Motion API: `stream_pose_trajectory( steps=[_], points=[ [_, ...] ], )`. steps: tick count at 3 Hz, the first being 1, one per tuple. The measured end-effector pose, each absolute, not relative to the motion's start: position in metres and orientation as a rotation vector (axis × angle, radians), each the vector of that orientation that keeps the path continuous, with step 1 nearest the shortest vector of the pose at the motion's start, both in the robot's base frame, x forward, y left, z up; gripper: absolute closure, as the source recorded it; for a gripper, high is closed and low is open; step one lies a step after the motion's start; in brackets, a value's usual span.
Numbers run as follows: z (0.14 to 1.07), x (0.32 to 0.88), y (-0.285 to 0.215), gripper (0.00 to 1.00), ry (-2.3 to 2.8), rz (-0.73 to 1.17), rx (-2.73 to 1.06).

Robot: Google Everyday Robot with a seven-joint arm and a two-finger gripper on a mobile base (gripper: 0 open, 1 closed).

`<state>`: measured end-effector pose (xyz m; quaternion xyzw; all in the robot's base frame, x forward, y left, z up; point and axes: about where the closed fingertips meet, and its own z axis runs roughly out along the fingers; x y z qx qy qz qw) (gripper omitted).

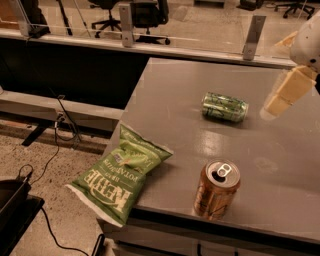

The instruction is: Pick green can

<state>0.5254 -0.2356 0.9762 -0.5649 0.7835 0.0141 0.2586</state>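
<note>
The green can (225, 107) lies on its side on the grey table (170, 100), a little past the middle, with its silver ends facing left and right. My gripper (285, 95) hangs at the right edge of the view, pale yellow, to the right of the green can and apart from it, above the table. It holds nothing that I can see.
A brown copper can (216, 190) stands upright near the table's front edge. A green Kettle chip bag (120, 175) lies over the front left corner, partly hanging off. Behind the table are a glass rail and office chairs (135, 15). Cables run over the floor at left.
</note>
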Motion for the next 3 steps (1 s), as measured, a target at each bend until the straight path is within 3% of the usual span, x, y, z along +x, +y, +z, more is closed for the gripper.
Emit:
stream_pose_trajectory(
  steps=[3],
  points=[
    [0.871, 0.598, -0.219, 0.00, 2.033, 0.299, -1.401]
  ],
)
